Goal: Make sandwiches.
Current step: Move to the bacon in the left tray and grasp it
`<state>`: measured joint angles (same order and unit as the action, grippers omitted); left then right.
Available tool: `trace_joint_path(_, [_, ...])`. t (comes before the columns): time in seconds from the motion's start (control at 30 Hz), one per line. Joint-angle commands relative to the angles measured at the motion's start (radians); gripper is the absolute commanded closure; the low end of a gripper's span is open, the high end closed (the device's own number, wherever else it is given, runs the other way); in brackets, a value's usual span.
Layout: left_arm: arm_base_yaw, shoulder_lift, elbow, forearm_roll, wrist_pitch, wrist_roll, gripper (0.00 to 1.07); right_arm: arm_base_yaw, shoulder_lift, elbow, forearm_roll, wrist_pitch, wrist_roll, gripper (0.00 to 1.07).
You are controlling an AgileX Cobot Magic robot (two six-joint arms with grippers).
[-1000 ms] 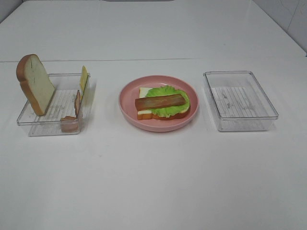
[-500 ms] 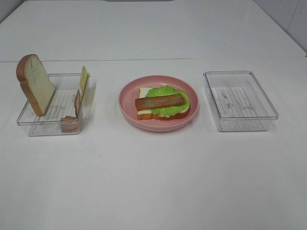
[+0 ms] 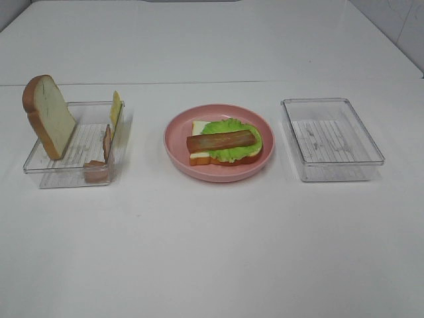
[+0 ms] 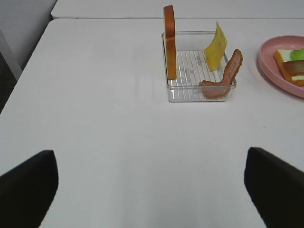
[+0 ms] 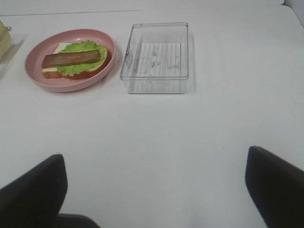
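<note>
Sandwich stack point(image 3: 224, 147) lies on the pink plate point(image 3: 218, 176) at the centre of the high view. It is built so far of a bottom bread slice point(image 3: 199, 126), a ruffled lettuce leaf point(image 3: 233, 127) and one meat strip point(image 3: 220, 140) laid across the top.

Nothing has changed over the last second: every piece sits where it did, and neither arm has come into the high view. I read this as a pause between placements, with the stack unfinished because it has no lid slice.

The remaining pieces wait in the clear tray point(image 3: 40, 169) at the left of the frame. An upright bread slice point(image 3: 48, 116) leans at its left wall, a cheese slice point(image 3: 116, 108) stands against its right wall, and loose meat strips point(image 3: 105, 142) lie in front of the cheese. The second clear tray point(image 3: 331, 101) at the right shows nothing inside.

The left gripper point(image 4: 148, 151) has its jaws spread wide with nothing between them, over the bare white table point(image 3: 212, 252). The right gripper point(image 5: 153, 152) is spread the same way and also carries nothing. The left arm looks better placed for the next pick.
</note>
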<state>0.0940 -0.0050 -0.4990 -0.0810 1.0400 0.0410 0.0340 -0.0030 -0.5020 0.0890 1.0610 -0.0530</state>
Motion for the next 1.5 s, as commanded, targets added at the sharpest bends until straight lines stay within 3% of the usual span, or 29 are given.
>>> trace_joint_path(0.03, [0.004,-0.015,0.001,0.003,-0.005,-0.003,0.07,-0.003,-0.026,0.001,0.007,-0.010,-0.010,0.11])
trace_joint_path(0.63, [0.004,-0.004,0.000,0.019,-0.007,-0.005,0.07,-0.003,-0.025,0.001,0.000,-0.010,-0.013,0.11])
trace_joint_path(0.83, [0.004,0.156,-0.067,0.068,0.031,-0.005,0.09,-0.003,-0.025,0.001,0.000,-0.010,-0.013,0.11])
trace_joint_path(1.03, [0.004,0.436,-0.230,0.067,0.091,-0.017,0.09,-0.003,-0.025,0.001,0.002,-0.010,-0.013,0.11])
trace_joint_path(1.07, [0.004,0.559,-0.298,0.064,0.112,-0.011,0.09,-0.003,-0.025,0.001,0.003,-0.010,-0.013,0.11])
trace_joint_path(1.13, [0.004,0.613,-0.327,0.064,0.126,-0.002,0.09,-0.003,-0.025,0.001,0.003,-0.010,-0.013,0.11])
trace_joint_path(1.2, [0.004,0.818,-0.434,0.064,0.193,0.010,0.09,-0.003,-0.025,0.001,0.003,-0.010,-0.013,0.11])
trace_joint_path(1.33, [0.004,1.001,-0.531,0.064,0.223,0.024,0.09,-0.003,-0.025,0.001,0.003,-0.010,-0.013,0.11])
trace_joint_path(1.4, [0.004,1.214,-0.672,0.051,0.226,0.005,0.09,-0.003,-0.025,0.001,0.003,-0.010,-0.013,0.11])
trace_joint_path(1.43, [0.004,1.214,-0.672,0.051,0.226,0.005,0.09,-0.003,-0.025,0.001,0.003,-0.010,-0.013,0.11])
trace_joint_path(1.5, [-0.004,1.350,-0.762,0.036,0.233,0.023,0.09,-0.003,-0.025,0.001,0.003,-0.010,-0.013,0.11])
